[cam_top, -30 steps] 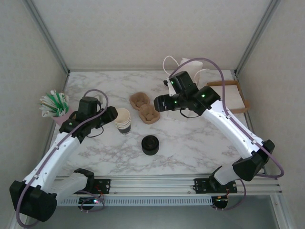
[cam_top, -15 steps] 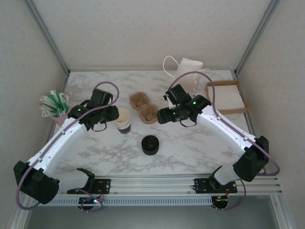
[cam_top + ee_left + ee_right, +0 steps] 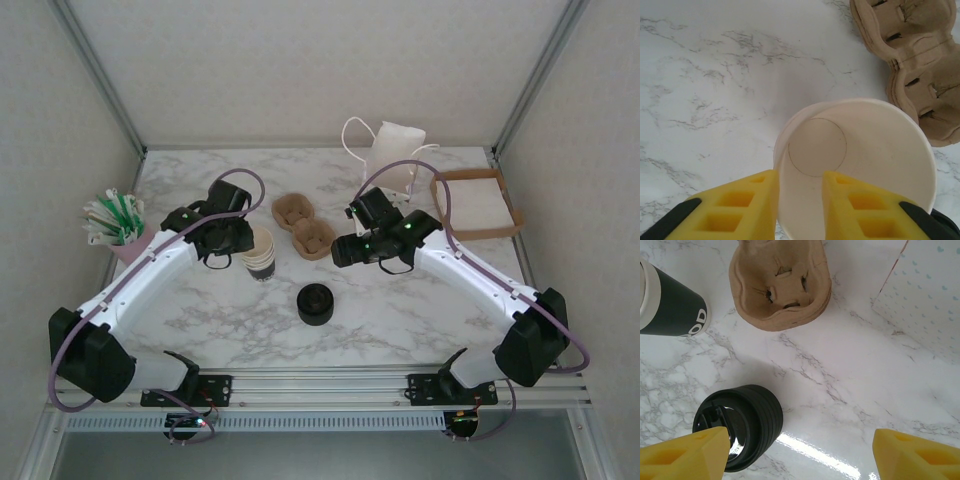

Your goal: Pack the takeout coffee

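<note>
Cup point(image 3: 865, 150), smooth cream paper (round rim)

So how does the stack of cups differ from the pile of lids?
The stack of cups is taller, dark-walled and cream inside; the pile of lids is low and all black. The left gripper straddles the stack's rim; the pile lies closer to the near edge of the marble table. Both stand on it.

One stack of paper cups point(image 3: 259, 252) standing, one pile of black lids point(image 3: 316, 304) sitting, one stack of brown cup trays point(image 3: 303, 225) lying, one white bag point(image 3: 392, 150) standing, one brown box point(image 3: 477, 203) sitting, two grippers point(image 3: 799, 180) point(image 3: 800, 432) hanging.
</note>
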Robot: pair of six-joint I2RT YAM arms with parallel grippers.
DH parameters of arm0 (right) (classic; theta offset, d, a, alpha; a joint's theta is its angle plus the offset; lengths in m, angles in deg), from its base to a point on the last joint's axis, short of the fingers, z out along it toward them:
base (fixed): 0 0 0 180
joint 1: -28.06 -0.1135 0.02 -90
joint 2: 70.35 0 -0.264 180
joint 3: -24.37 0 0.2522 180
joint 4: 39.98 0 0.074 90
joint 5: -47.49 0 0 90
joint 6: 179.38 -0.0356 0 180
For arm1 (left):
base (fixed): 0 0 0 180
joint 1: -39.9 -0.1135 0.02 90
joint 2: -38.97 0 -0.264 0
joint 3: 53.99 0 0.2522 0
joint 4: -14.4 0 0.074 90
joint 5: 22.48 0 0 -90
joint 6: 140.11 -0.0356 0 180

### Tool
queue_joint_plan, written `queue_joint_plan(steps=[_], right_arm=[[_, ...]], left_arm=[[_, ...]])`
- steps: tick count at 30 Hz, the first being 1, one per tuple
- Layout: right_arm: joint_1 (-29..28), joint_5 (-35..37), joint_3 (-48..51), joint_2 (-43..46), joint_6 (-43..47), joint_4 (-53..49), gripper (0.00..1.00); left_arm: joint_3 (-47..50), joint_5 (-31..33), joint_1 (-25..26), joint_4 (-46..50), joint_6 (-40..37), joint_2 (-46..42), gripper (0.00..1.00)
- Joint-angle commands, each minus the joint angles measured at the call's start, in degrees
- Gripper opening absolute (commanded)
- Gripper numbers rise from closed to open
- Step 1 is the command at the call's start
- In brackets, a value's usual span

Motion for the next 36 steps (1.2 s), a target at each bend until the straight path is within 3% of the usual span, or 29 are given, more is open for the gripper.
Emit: queue_joint_plan(steps=[1, 6, 24, 36], right_arm=[[-0.55, -0.28, 0.75, 1.03, -0.54, 0.98, 0.76], [-0.55, -0.73, 0.64, 0.67, -0.83, 1.16, 0.76], [-0.58, -1.52, 0.02, 0.94, -1.18, 0.43, 0.75], [-0.57, -1.95, 1.68, 1.37, -1.94, 1.28, 0.74]], left_arm=[[-1.32, 2.63, 0.53, 2.83, -1.2, 0.46, 0.29], [-1.14, 3.36, 0.49, 3.01, -1.72, 1.28, 0.36], [-3.83, 1.51, 0.36, 4.02, -2.88, 0.68, 0.41], [0.27, 0.7, -0.83, 2.68, -3.85, 1.65, 0.33]])
